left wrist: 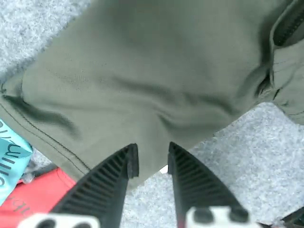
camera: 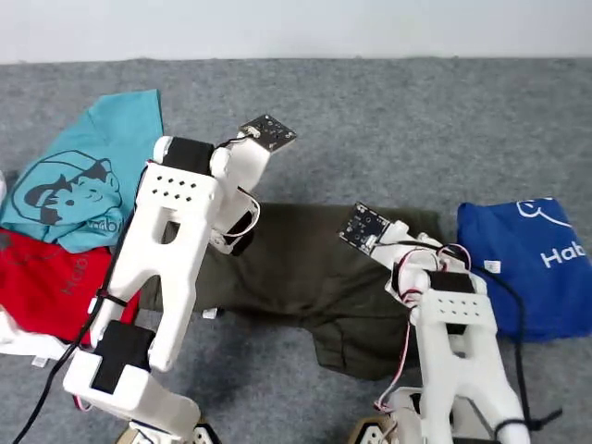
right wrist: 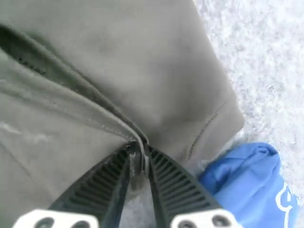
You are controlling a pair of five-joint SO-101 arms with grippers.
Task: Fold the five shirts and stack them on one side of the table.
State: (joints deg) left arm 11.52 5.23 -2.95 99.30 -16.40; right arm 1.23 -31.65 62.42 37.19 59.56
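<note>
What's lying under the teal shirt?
The teal shirt overlaps the red shirt, which rests on white fabric. Whatever lies beneath its middle is hidden.

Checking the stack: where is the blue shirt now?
In the high view, the blue shirt lies folded at the right edge of the table, beside the olive shirt.

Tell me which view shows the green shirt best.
The high view: it takes in the green shirt nearly whole, though the arms cover parts. The left wrist view gives its hem by the open left gripper; the right wrist view, a fold pinched in the right gripper.
</note>
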